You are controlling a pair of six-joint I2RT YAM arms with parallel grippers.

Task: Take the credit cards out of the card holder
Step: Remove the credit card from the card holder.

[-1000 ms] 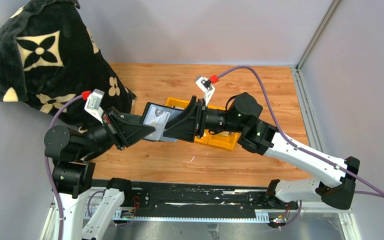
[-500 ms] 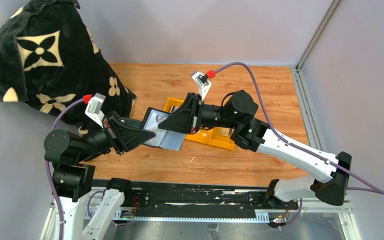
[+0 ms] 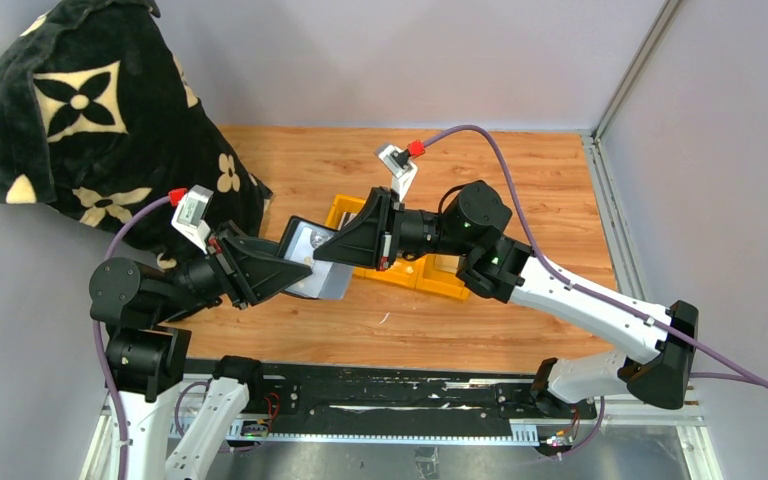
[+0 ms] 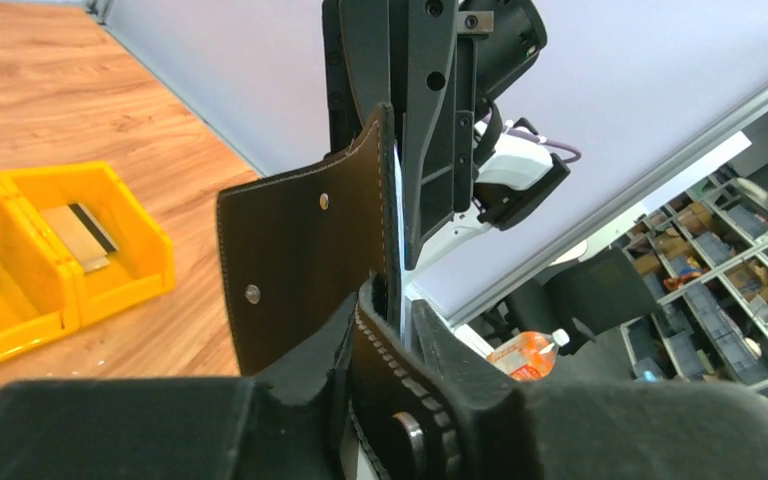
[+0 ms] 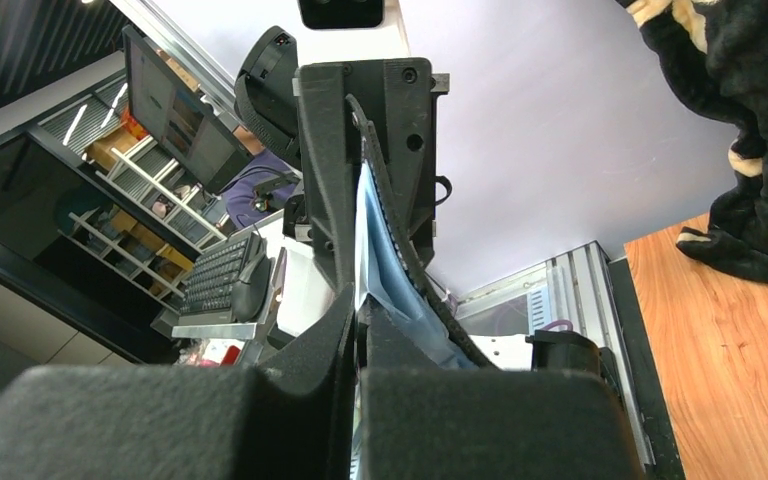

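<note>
Top external camera gives me both arms stretched high and nearly level over the wooden table (image 3: 540,190). Their wrists are turned toward each other, so the tapered black heads meet nose to nose just left of the yellow bin (image 3: 452,286). Between them, up off the table, is the card holder (image 3: 302,238). It is flat black leather with pale stitching along the edge and two small metal studs on its flap. The left gripper (image 3: 300,270) has the holder's near end between its fingers. On my left wrist feed the leather sits in the gap, but I cannot tell whether those fingers are pinching it or standing slack around it. The right gripper (image 3: 324,250) reaches in from the right, its fingers pressed together on the thin edge of a soft blue-grey plastic sleeve (image 5: 378,262) that runs alongside the holder's leather. A tan card (image 4: 78,232) with a dark stripe lies flat in one compartment of the plastic bin.
</note>
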